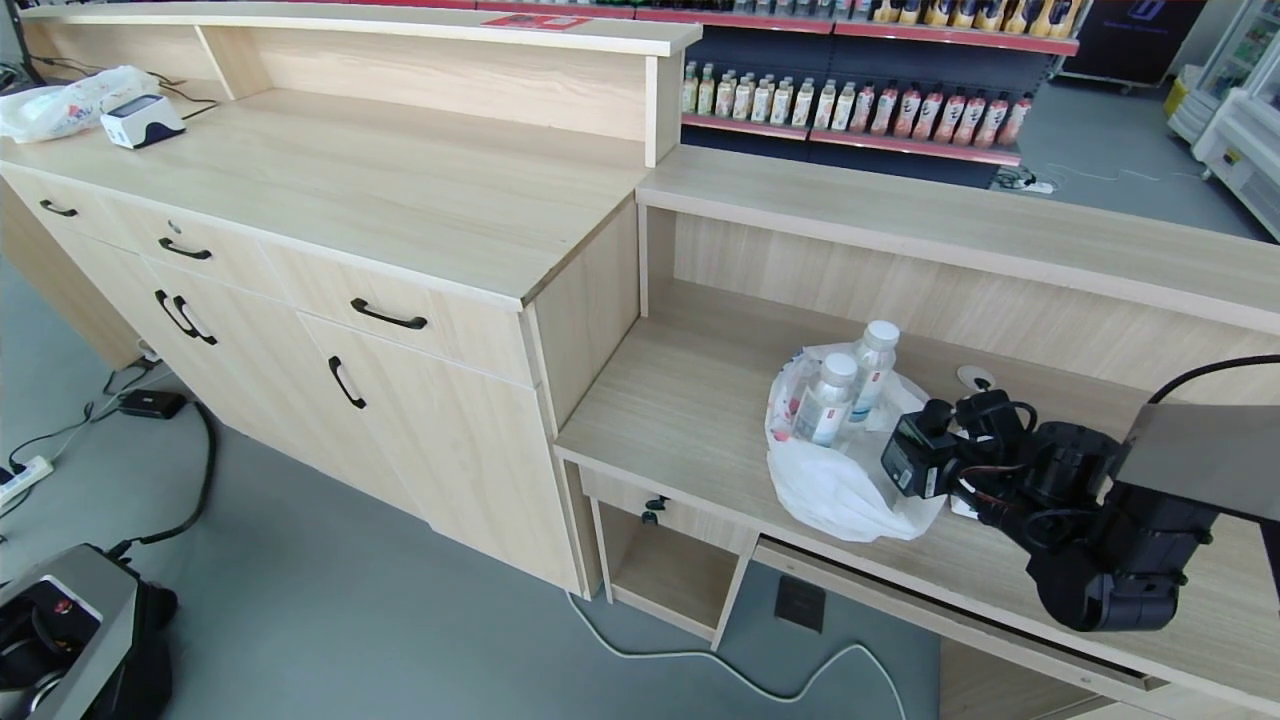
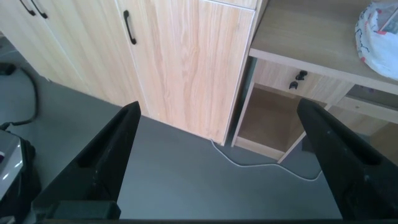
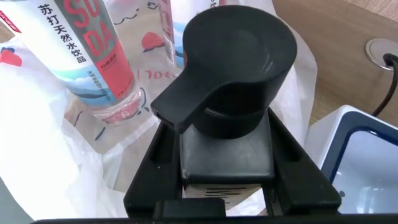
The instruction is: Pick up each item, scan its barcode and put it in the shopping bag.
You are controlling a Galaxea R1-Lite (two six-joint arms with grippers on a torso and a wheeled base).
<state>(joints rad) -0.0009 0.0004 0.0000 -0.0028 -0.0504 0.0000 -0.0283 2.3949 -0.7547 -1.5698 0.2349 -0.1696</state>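
Pale wood is covering the tall counter (image 1: 400, 190). At its far left corner a crumpled plastic sack (image 1: 50, 108) is lying just beside a small white device (image 1: 142, 120). The left gripper (image 2: 217, 109) is hanging over the grey floor in front of the cabinet doors, with its fingers (image 2: 118, 143) spread wide and gripping nothing.

Further right, the white shopping bag (image 1: 830, 490) is sitting open near the front edge of the lower desk (image 1: 680, 400). Two clear bottles are standing inside it, one nearer the front and the other just behind it, and the two are touching.

The right gripper (image 3: 224, 134) is hovering at the bag's right side. Its fingers (image 3: 155, 149) are pressing in on both sides of a black item (image 3: 236, 68) that has a round cap and a white barcode label, holding it over the bag's plastic. A blue-rimmed white box (image 3: 367, 162) is sitting on the desk just beside the bag. A round cable port (image 1: 975, 377) is showing in the desk surface behind it.
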